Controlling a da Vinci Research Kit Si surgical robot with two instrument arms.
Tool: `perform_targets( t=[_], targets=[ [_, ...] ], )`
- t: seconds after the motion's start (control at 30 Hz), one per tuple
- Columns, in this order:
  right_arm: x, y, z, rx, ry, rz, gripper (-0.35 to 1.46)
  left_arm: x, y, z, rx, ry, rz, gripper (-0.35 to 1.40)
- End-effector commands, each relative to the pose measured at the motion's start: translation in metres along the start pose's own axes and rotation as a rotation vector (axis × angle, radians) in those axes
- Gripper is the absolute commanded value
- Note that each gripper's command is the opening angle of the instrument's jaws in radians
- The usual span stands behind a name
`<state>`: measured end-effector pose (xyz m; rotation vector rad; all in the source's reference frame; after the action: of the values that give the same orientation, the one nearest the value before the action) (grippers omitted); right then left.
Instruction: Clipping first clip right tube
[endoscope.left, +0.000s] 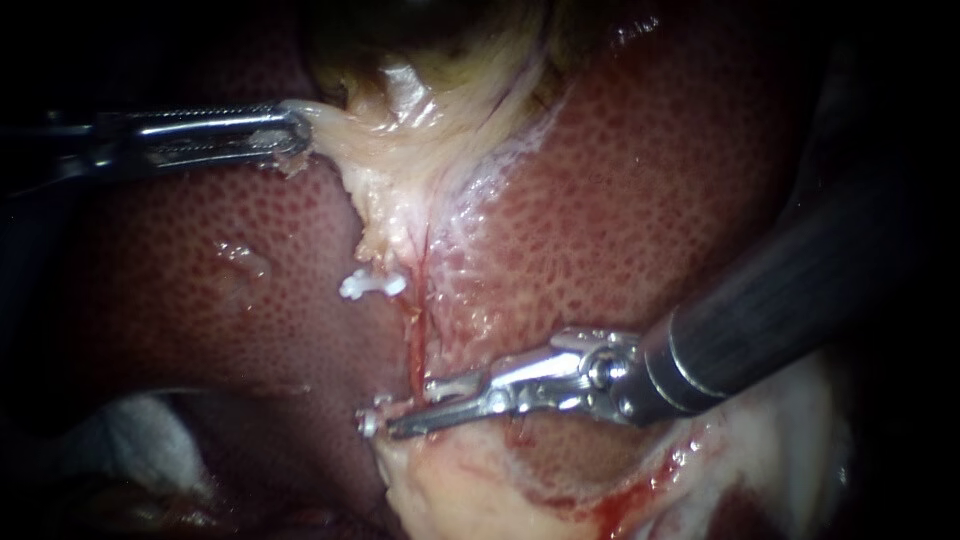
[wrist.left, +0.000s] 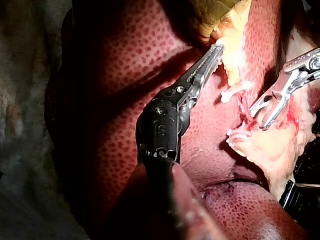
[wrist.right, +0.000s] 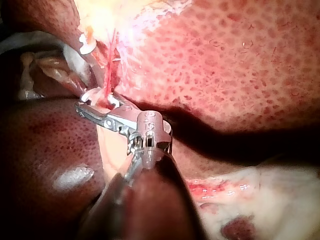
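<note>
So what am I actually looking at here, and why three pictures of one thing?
This is a surgical robot working on a pig's liver and gallbladder on a bench. The two metal tools are its instruments: thin shafts ending in small jaws. One picture comes from the endoscope, a camera close to the tissue. The other two come from cameras on each instrument's arm. The left instrument has its jaws shut on pale tissue below the gallbladder, holding it to one side. The right instrument has its jaws open at a thin red tube, with a white clip at their tips. A second clip sits beside that tube.
</note>
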<state>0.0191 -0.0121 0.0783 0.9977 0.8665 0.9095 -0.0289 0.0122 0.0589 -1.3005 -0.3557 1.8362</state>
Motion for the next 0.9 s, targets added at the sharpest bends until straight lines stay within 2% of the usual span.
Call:
perform_targets(
  t=[0.03,0.3,0.5,0.63,0.9],
  targets=[
    [0.0,-0.0001,0.0,0.0,-0.001,0.0,0.47,0.0,0.0,0.0,0.0,0.0,0.0,-0.35],
    [-0.0003,-0.0001,-0.0005,0.003,-0.003,-0.008,0.48,0.0,0.0,-0.0001,0.0,0.0,0.0,-0.35],
    [-0.0004,-0.0002,-0.0013,0.011,-0.003,-0.06,0.49,-0.0001,0.0,-0.0002,0.0,0.0,0.0,-0.35],
    [0.0,-0.0004,-0.0019,0.018,0.003,-0.093,0.49,-0.0001,-0.0001,-0.0002,-0.001,0.0,0.0,-0.35],
    [0.0017,-0.0006,-0.0041,0.0,0.019,-0.222,0.49,-0.0001,-0.0001,-0.0002,-0.004,-0.001,0.001,-0.35]
  ],
)
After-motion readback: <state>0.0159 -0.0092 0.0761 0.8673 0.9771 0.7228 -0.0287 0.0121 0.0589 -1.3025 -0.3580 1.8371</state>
